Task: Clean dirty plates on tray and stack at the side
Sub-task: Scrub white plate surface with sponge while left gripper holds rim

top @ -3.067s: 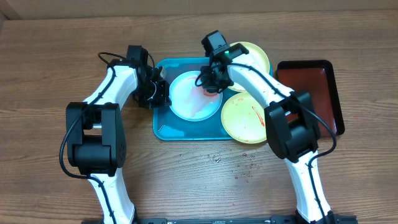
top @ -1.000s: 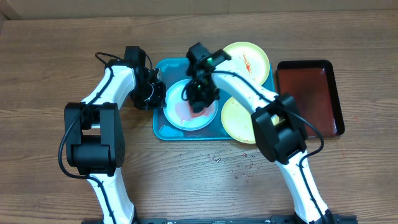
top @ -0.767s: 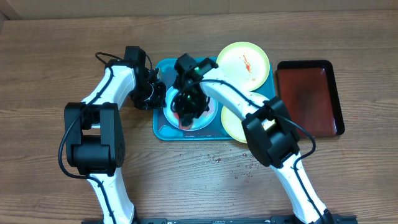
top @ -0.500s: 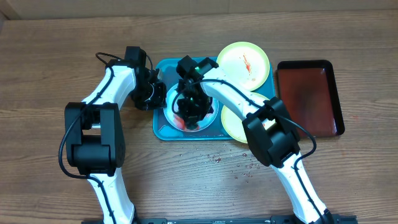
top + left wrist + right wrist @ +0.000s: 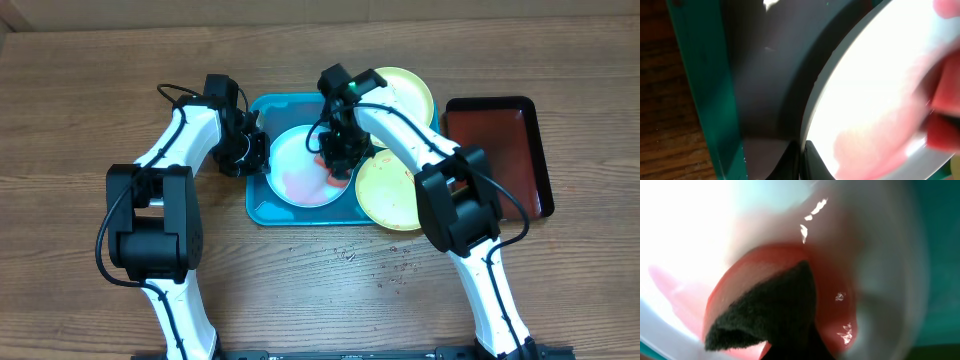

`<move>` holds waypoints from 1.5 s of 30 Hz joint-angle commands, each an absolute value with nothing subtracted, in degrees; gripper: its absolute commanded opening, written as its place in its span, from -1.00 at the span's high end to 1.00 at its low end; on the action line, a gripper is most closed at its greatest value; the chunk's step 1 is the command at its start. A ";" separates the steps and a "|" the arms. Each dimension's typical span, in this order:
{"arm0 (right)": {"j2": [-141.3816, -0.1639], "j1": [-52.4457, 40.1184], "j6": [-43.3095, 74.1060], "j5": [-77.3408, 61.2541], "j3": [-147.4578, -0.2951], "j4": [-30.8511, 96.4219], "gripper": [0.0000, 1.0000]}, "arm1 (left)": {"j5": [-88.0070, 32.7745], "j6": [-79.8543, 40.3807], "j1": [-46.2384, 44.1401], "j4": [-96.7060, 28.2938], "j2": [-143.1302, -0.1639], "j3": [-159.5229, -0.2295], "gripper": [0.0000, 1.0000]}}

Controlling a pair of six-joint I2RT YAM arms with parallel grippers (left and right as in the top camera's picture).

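We see the tray in the middle of the overhead frame, and the white plate lies inside it. Our left gripper sits at that plate's left rim with its jaws closed tight on the rim; in the left wrist view the pinched rim meets the bottom edge of the frame. Our right gripper is clamped on a red sponge, which presses on the plate's right side beside a pink smear. The upper yellow plate lies at the tray's upper right corner. The lower yellow plate overlaps the tray's right edge. A dark-red tray sits at far right.
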State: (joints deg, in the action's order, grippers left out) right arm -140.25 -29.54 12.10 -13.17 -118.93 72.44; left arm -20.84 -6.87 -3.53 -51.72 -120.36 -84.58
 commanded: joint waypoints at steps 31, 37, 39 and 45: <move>-141.69 -39.07 21.02 -13.63 -118.45 56.82 0.93 | -18.87 -5.96 -3.40 -52.49 -120.64 -84.68 0.92; -141.69 -35.94 20.62 -8.86 -118.65 59.02 0.93 | -18.87 -5.93 -3.38 -52.47 -120.64 -84.68 0.92; -141.67 -34.24 20.60 -6.00 -118.78 60.53 0.93 | -18.87 -5.93 -3.40 -52.49 -120.64 -84.68 0.92; -141.67 -28.29 20.64 -2.63 -118.98 64.66 0.93 | -18.87 -5.96 -3.40 -52.42 -120.64 -84.68 0.91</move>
State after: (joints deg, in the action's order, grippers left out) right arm -140.27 -32.75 20.58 -9.61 -119.26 63.26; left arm -20.16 -6.87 -3.84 -52.25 -120.36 -84.58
